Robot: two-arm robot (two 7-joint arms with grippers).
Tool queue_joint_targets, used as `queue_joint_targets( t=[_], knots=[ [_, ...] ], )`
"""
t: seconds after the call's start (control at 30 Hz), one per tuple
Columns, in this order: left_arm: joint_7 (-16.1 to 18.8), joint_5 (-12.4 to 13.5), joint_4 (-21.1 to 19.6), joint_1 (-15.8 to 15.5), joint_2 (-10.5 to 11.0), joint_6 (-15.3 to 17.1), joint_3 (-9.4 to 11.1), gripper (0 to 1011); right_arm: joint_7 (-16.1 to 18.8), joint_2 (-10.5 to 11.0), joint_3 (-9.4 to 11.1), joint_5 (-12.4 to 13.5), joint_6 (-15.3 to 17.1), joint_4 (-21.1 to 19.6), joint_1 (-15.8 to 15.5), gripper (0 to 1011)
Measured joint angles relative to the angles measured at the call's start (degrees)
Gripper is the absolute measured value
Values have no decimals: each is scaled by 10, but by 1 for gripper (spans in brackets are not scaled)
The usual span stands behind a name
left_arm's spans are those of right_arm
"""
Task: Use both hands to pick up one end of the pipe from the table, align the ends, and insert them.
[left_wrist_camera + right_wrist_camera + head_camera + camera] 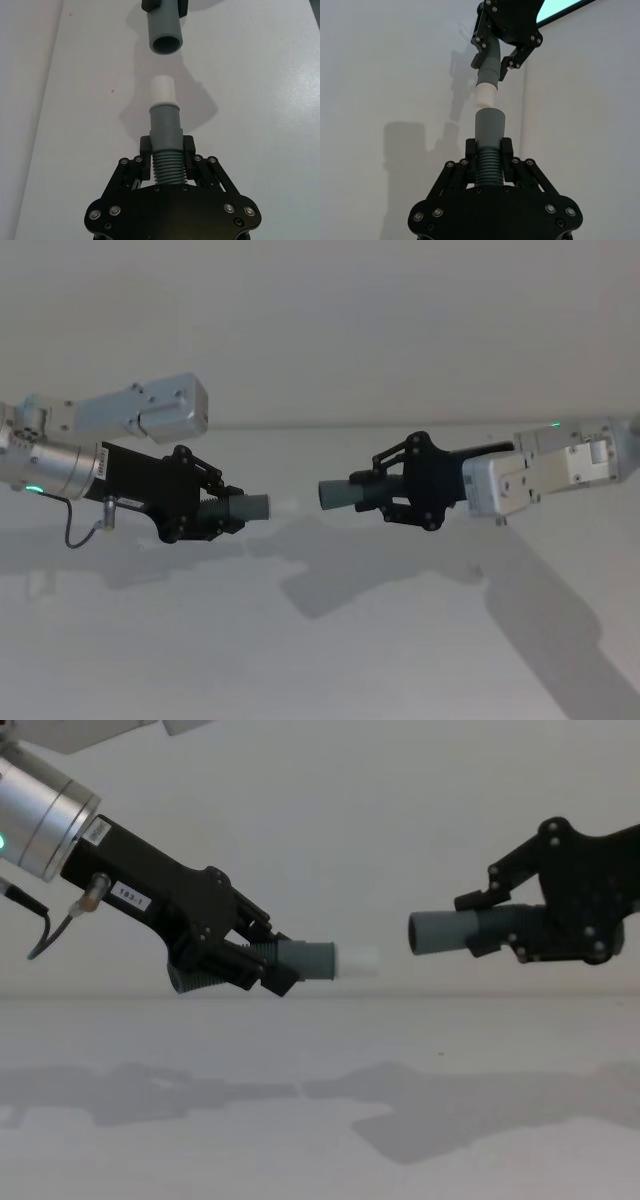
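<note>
Left gripper [270, 963]: fingers [145, 147] clamped on white-tipped pipe piece [310, 960]. Right gripper [490, 925]: fingers [470, 150] clamped on open-mouthed piece [445, 931]. Both above counter [300, 1120]; white stub [163, 90] faces grey mouth [167, 44], apart.

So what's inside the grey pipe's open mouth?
Nothing visible: the mouth, held by the right gripper, is hollow; the left gripper's white stub sits short of it. Deeper inside is dark.

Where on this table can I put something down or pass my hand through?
The plain white table is bare beneath and in front of both grippers. Crowded: the air between them, where the left black two-finger gripper holds the grey ribbed tube with a white tip facing the open-mouthed grey tube in the right black gripper, a small gap apart.
</note>
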Motion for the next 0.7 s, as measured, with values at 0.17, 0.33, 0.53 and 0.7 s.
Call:
queue_joint_targets(
  t=[0.17,0.33,0.53,0.7],
  knots=[
    [0,0,0,0,0,0,0,336,-4,-2,-3,0,9,-5,-1,264],
    [0,0,0,0,0,0,0,336,-7,-4,-7,-2,16,-10,-1,264],
    [0,0,0,0,0,0,0,336,-11,-6,-14,-10,22,-12,0,264],
    [0,0,0,0,0,0,0,336,-13,-8,-20,-18,26,-12,1,264]
  ],
)
